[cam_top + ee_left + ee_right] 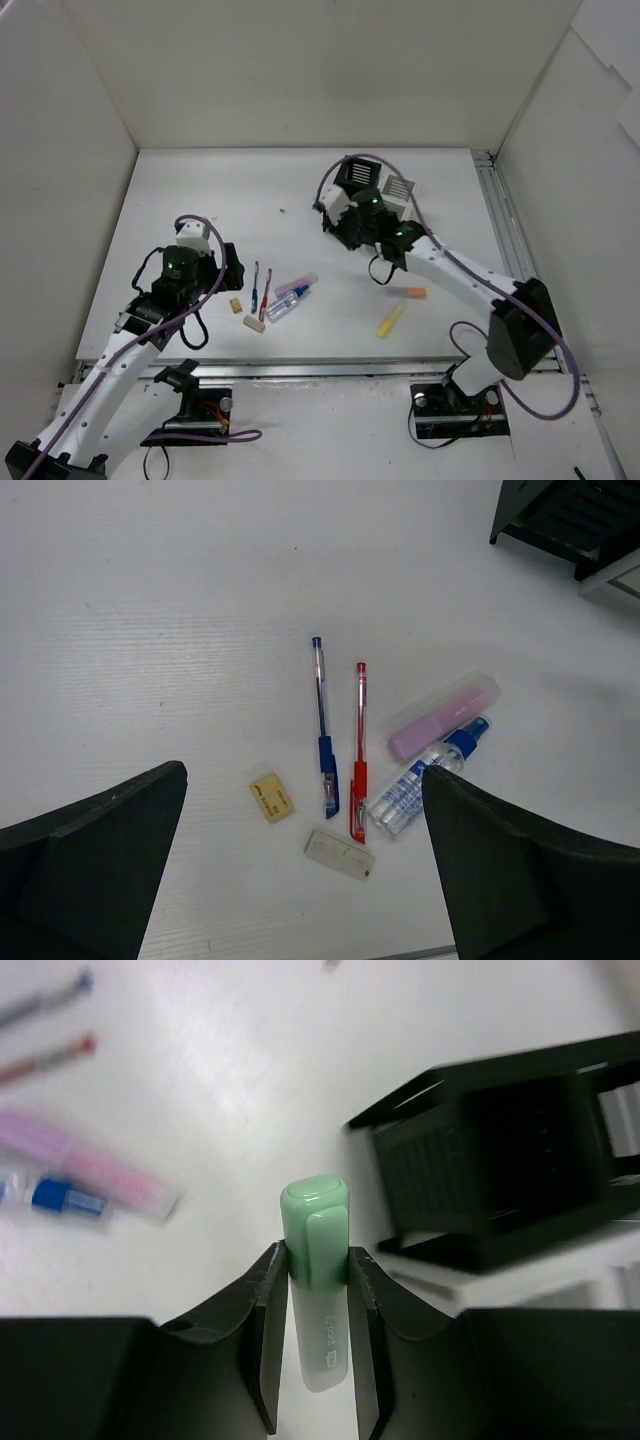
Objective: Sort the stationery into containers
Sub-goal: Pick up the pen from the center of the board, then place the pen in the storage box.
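The mint-green marker (pixel 314 1210) is pinched across its barrel by the right gripper (pixel 316 1260), cap end pointing away from the wrist. The jaws are closed to the width of the body, which is smooth, glossy plastic, rounded at the cap and with a flat clip along it. Ahead and to the right stands the black container (pixel 500 1170), a square open-top box with slotted walls. It is blurred, so I cannot be sure the marker has reached its rim; it looks just short of it. To drop it well, I would bring the cap fully over the opening, tip the marker nose-down so its length clears the walls, and release low, since a slick round barrel would roll if it caught an edge. The white container (pixel 398 187) touches the black one on its right. Well apart on the pale matte table (pixel 200 190), the left gripper (pixel 303 780) hovers wide open and empty above the thin blue pen (pixel 322 720), red pen (pixel 359 750), frosted pink marker (pixel 443 717), clear blue-capped tube (pixel 420 780), beige eraser (pixel 271 797) and white eraser (pixel 339 853).
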`<action>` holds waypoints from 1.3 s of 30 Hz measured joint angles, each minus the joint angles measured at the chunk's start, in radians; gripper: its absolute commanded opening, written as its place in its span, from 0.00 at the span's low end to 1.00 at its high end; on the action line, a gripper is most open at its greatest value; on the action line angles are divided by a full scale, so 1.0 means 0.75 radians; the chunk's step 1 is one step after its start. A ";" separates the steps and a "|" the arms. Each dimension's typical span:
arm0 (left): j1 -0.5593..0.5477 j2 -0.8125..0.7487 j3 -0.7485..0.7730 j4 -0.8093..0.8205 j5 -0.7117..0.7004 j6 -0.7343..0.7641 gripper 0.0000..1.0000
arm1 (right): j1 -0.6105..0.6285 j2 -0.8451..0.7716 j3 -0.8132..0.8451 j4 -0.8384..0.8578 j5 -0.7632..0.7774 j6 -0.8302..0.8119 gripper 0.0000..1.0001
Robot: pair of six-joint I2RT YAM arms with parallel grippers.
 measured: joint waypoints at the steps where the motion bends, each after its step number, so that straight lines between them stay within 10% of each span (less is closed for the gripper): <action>1: -0.004 -0.009 0.000 0.000 0.000 0.001 1.00 | -0.021 -0.069 -0.010 0.062 -0.005 0.037 0.00; 19: -0.025 -0.040 0.000 0.000 -0.025 0.018 1.00 | -0.496 0.223 0.187 0.588 0.342 0.314 0.00; 39: -0.027 0.007 0.003 0.010 -0.040 0.038 1.00 | -0.555 0.349 0.129 0.917 0.304 0.428 0.00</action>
